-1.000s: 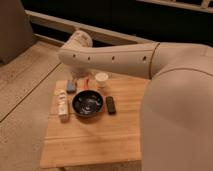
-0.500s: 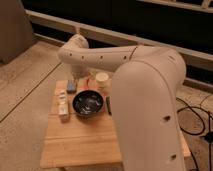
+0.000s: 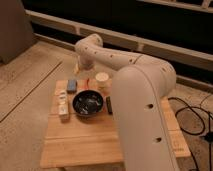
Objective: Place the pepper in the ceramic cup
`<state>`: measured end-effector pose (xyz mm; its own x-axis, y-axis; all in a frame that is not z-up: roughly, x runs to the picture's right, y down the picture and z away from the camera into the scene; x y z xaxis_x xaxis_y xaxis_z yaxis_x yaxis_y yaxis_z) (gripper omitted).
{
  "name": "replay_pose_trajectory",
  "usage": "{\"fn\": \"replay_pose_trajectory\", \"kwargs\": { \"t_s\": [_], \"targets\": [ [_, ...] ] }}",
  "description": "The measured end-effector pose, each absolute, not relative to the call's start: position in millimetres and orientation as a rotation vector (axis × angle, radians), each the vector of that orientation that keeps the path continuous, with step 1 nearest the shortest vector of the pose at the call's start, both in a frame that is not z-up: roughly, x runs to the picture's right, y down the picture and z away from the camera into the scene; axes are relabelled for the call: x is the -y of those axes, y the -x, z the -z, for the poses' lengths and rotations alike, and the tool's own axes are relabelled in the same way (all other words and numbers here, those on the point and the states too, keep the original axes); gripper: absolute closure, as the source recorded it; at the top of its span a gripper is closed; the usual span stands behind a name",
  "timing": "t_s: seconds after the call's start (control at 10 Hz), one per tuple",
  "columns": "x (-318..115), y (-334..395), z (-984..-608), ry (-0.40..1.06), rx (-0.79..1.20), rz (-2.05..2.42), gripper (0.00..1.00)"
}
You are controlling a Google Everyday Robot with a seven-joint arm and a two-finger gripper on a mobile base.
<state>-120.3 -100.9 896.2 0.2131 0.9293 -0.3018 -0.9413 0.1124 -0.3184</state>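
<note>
The ceramic cup (image 3: 102,80) is pale cream and stands upright at the far side of the wooden table (image 3: 100,137), just behind the black bowl (image 3: 88,103). A small orange-red thing that looks like the pepper (image 3: 86,79) lies on the table between the cup and a blue object (image 3: 72,86). My gripper (image 3: 81,69) hangs at the end of the white arm, over the table's far edge, just behind and left of the pepper and left of the cup. The wrist hides most of it.
A white packet (image 3: 62,103) lies at the table's left edge. A dark flat object (image 3: 109,104) lies right of the bowl. My thick white arm (image 3: 142,100) crosses over the table's right side. Black cables (image 3: 192,117) lie on the floor at the right.
My arm has swung, and its big link now covers less of the table's right side. The gripper stays over the far edge near the cup. The table's things have not moved.
</note>
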Motion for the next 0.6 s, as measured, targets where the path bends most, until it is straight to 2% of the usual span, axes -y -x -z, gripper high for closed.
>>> {"fn": "replay_pose_trajectory", "kwargs": {
  "t_s": [0.2, 0.6],
  "targets": [
    [79.6, 118.7, -924.2, 0.553, -0.079, -1.324, 0.35],
    [61.0, 128.1, -950.3, 0.618, -0.16, -1.242, 0.35]
  ]
}}
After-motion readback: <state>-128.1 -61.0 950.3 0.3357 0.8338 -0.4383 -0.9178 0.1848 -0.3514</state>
